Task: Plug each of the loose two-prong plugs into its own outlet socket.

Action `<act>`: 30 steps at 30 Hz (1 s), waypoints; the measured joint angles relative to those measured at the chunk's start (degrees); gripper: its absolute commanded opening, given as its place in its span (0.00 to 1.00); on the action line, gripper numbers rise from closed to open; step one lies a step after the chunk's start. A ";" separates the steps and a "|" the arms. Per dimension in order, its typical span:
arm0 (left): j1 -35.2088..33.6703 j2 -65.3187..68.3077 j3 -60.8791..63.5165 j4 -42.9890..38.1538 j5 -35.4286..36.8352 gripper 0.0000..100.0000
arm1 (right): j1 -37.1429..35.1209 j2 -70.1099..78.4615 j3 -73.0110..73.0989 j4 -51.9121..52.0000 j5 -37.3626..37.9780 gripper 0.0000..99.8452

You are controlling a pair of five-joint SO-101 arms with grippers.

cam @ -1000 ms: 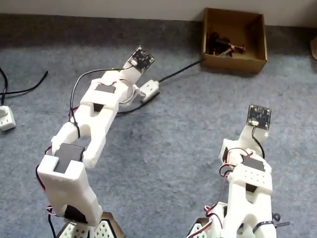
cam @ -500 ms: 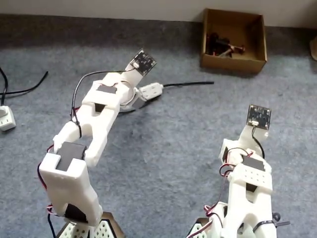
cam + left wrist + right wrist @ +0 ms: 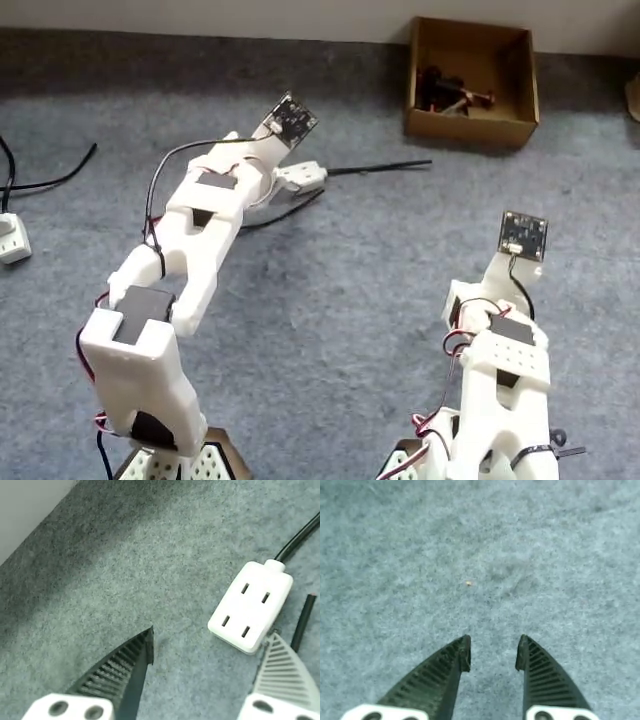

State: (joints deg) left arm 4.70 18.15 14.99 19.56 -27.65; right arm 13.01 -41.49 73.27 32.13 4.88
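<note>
Where the socket block lies: on the grey carpet (image 3: 350, 300), far side of the left arm's reach; a white block (image 3: 250, 605) with two pairs of slots facing up, nothing plugged into them.
Cord: a black cord (image 3: 297, 540) leaves the block's far end; in the high view it runs straight off toward the cardboard box (image 3: 470, 128).
Left gripper: (image 3: 212, 633) jaws spread wide over the carpet, nothing held; the pale finger (image 3: 280, 670) sits just at the block's near corner (touching or not, I cannot tell), the dark finger (image 3: 125, 670) well off to the other side.
Stray black end: a short black piece (image 3: 302, 620) lies beside the block, next to the pale finger.
Right gripper: (image 3: 492, 652) jaws only narrowly parted, nothing between them, bare carpet below.
Second white block: (image 3: 12, 238) at the high view's left edge, well apart from both arms, a black cable (image 3: 55, 178) near it.
Box contents: dark and red bits, too small to tell.
</note>
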 measured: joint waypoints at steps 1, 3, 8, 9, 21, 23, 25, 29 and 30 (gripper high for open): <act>0.00 0.09 0.00 -0.70 0.00 0.32 | 0.00 0.00 0.00 0.00 0.00 0.15; 0.00 0.44 0.00 -1.58 0.00 0.32 | 0.00 0.00 0.00 0.00 0.00 0.15; -0.09 4.13 -1.14 -1.76 0.00 0.32 | 0.00 0.00 0.00 0.00 0.00 0.15; 0.00 4.22 -1.49 -1.76 0.00 0.32 | 0.00 0.00 0.00 0.00 0.00 0.15; 0.00 4.22 -1.67 -1.76 0.00 0.17 | 0.00 0.00 0.00 0.00 0.00 0.15; 0.18 4.22 -1.67 -1.76 0.00 0.06 | 0.00 0.00 0.00 0.00 0.00 0.15; 0.18 4.22 -1.67 -1.76 0.00 0.03 | 0.00 0.00 0.00 0.00 0.00 0.15; -0.09 4.22 -1.67 -1.76 0.00 0.07 | 0.00 0.00 0.00 0.00 0.00 0.15; -0.09 4.22 -1.67 -1.76 0.00 0.07 | 0.00 0.00 0.00 0.00 0.00 0.15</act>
State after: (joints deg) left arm 4.62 22.37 13.32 17.80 -27.65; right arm 13.01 -41.49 73.27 32.13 4.88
